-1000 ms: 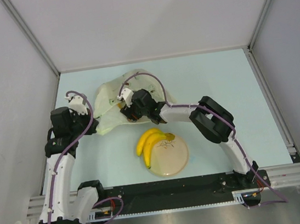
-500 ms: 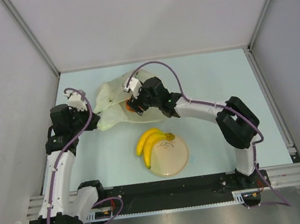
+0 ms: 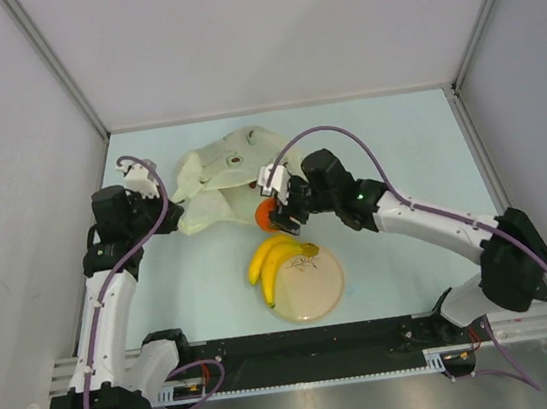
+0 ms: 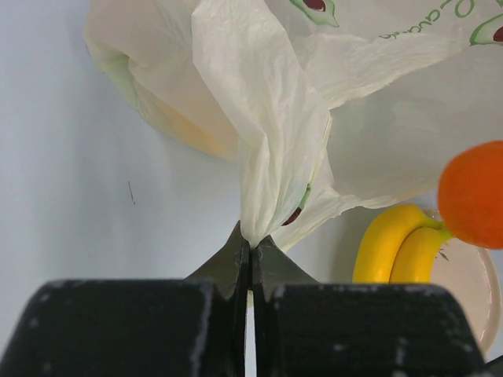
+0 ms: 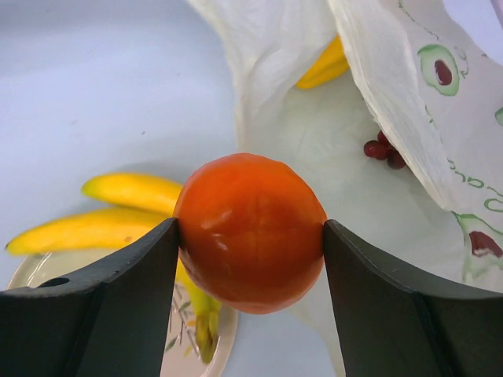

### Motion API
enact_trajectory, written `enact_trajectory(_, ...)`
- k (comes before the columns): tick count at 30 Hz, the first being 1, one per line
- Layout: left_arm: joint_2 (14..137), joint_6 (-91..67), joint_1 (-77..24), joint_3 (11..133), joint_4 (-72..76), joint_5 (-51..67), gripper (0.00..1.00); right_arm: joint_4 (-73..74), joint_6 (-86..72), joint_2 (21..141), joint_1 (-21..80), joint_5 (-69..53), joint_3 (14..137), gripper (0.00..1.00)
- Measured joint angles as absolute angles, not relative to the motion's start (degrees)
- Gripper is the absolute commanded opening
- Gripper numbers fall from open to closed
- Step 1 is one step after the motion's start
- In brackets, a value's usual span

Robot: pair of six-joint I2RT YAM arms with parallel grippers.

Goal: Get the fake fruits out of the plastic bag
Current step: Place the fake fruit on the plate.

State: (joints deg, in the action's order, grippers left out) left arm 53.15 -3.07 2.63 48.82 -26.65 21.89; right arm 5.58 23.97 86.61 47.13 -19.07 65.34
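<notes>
My right gripper point(image 3: 273, 215) is shut on the orange point(image 3: 265, 212), which shows glossy between my fingers in the right wrist view point(image 5: 250, 229), held in the air between the plastic bag point(image 3: 214, 177) and the plate. My left gripper point(image 3: 166, 217) is shut on a bunched edge of the bag point(image 4: 259, 149) at its left side. The yellow banana bunch point(image 3: 273, 261) lies across the plate's left rim. Inside the bag's mouth I see a yellow fruit point(image 5: 324, 64) and small dark red grapes point(image 5: 382, 151).
The round beige plate point(image 3: 323, 289) sits near the table's front middle. Grey walls and metal rails point(image 3: 77, 89) stand on three sides. The black rail with both arm bases runs along the near edge.
My right gripper has come out of the bag with the orange and moved right and toward the plate. The bag has sagged flatter. My left gripper still holds the bag's edge.
</notes>
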Motion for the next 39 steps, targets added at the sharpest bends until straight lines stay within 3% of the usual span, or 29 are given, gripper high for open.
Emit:
enact_trajectory(10,54.3,-3.1,1.0,49.5,-25.8,22.8,0.01,16.5,32.3,67.0,48.3,-21.8,53.1,0.00)
enact_trajectory(20,54.4,-3.6,-1.0,49.7,-25.8,23.2,0.00,22.1,34.8,57.8,52.9,-14.3,39.0,0.00)
enact_trajectory(39,52.8,-3.6,-1.6,49.7,-26.6,23.2,0.00,15.8,37.3,56.7,54.2,-7.7,32.1,0.00)
